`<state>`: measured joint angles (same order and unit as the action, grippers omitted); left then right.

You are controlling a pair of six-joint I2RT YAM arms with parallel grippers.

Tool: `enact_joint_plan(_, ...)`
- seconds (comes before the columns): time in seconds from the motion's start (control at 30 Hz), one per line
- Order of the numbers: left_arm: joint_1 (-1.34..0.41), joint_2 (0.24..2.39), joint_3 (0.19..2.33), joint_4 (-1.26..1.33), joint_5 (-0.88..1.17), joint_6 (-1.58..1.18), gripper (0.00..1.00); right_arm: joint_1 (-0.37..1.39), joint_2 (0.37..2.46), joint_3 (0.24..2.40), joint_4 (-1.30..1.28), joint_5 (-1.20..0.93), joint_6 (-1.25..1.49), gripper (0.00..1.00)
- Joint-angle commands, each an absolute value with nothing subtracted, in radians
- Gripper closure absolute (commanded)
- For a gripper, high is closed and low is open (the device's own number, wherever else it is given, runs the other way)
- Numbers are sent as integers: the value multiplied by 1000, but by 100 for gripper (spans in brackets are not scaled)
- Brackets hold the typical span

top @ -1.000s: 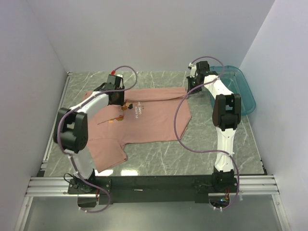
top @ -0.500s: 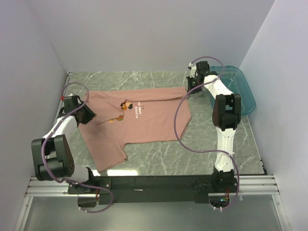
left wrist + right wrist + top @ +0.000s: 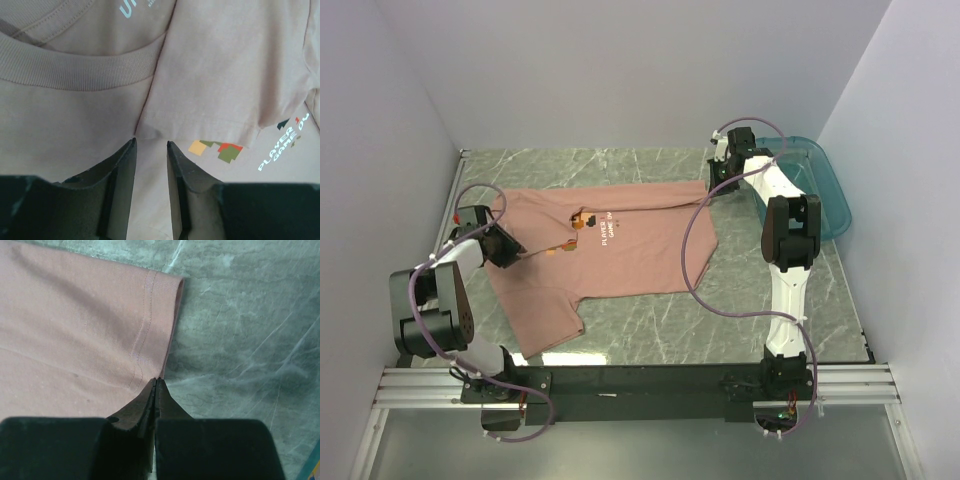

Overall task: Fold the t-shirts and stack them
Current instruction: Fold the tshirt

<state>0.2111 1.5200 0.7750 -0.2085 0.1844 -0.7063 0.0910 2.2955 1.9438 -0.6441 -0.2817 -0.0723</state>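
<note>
Lying beneath the slightly spread left gripper (image 3: 150,144), the t-shirt (image 3: 630,250) met the right gripper (image 3: 155,381) (pressed together) at its edge.

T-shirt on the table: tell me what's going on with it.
A pink t-shirt lies spread on the marble table, with some cloth folded over near the collar. The left gripper is over the cloth just below the collar, jaws apart with nothing between them. The right gripper is shut at the shirt's hem corner; whether it pinches cloth is unclear. A teal tub sits at the far right.
</note>
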Motion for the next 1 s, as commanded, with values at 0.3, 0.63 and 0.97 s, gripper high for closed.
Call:
enact_joint_plan(0.3,218,1586,839,-202,146,-732,67,83,2298,1950,-640,-290,-77,100)
enact_joint_plan(0.63,216,1608,850,-199,155,-729,77,83,2296,1950,-641,-291,-77,100)
enact_joint_plan(0.97,216,1617,851,-198,170,-723,85,81,2296,1950,-640,-293,-75,100)
